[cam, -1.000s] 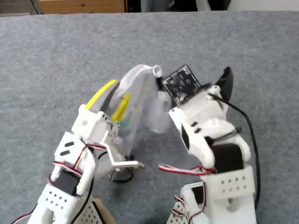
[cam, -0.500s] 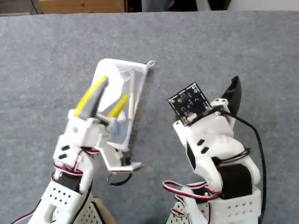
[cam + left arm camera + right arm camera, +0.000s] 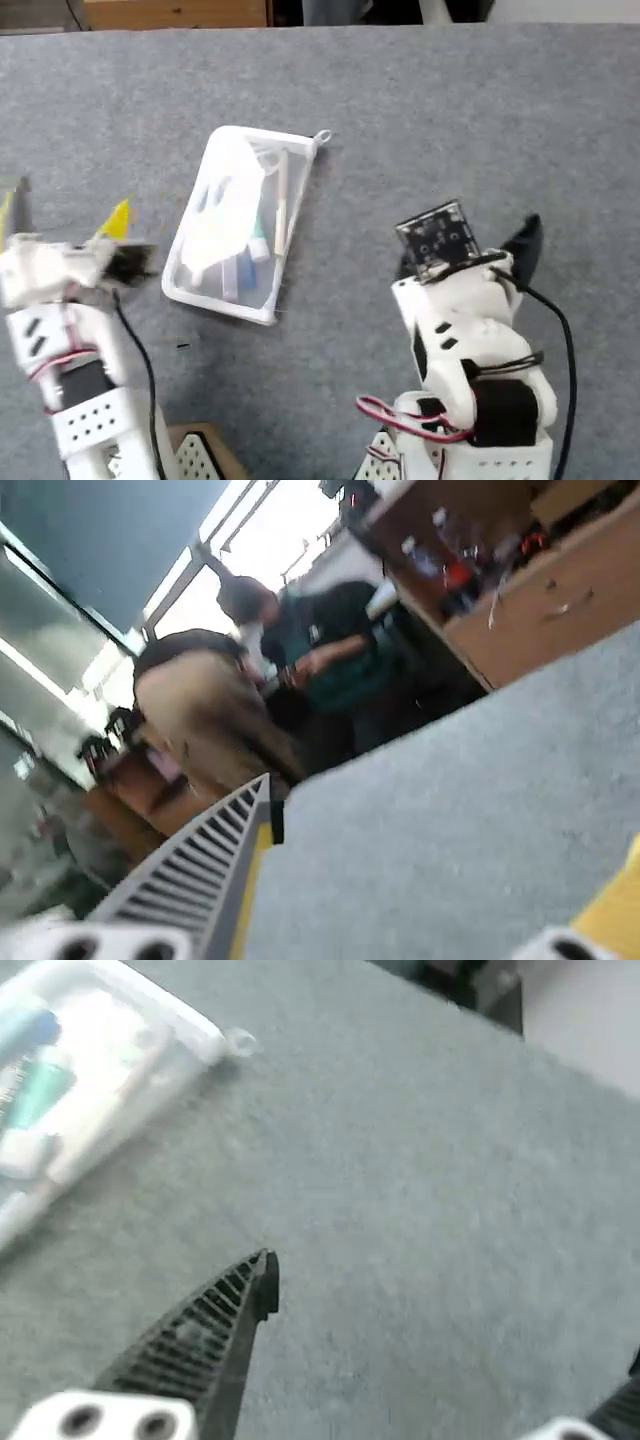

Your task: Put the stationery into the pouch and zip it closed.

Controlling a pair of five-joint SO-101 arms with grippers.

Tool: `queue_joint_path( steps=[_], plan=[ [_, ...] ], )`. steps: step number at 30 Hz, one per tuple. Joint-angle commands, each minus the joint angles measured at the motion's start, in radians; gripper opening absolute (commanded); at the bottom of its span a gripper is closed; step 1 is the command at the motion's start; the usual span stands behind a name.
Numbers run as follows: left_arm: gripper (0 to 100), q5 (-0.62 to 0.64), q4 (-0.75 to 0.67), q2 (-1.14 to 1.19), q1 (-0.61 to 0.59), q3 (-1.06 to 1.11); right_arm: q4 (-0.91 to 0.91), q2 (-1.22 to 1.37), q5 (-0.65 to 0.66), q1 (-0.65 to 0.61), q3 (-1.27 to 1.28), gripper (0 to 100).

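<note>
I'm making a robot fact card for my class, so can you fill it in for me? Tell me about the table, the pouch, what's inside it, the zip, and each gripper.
surface: grey table
main thing: clear pouch, lying flat between the two arms
inside it: stationery, pen-like pieces seen through the wall
zip: zip pull at the pouch's far corner; the zip looks closed
left side: left gripper, yellow fingers, open, holding nothing, apart from the pouch
right side: right gripper, black fingers, open, holding nothing, over bare table
</note>
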Motion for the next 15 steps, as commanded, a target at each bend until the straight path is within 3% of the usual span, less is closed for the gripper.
queue_joint_path(
  steps=[1,3,5,10,15],
  plan=[
    [51,0.255,0.657,-0.008,-0.051,-0.298,-0.018,-0.051,-0.005,0.094,0.113,52.8],
    [52,0.351,0.925,-0.008,0.007,-0.392,-0.06,-0.09,-0.008,0.124,0.217,52.8],
    [52,0.407,1.06,-0.009,0.084,-0.409,-0.13,-0.14,-0.003,0.149,0.329,52.8],
    [52,0.457,1.198,-0.009,0.168,-0.346,-0.184,-0.314,-0.003,0.183,0.533,52.8],
    [51,0.457,1.272,-0.009,0.17,-0.202,-0.08,-0.461,-0.002,0.18,0.621,52.9]
  ],
)
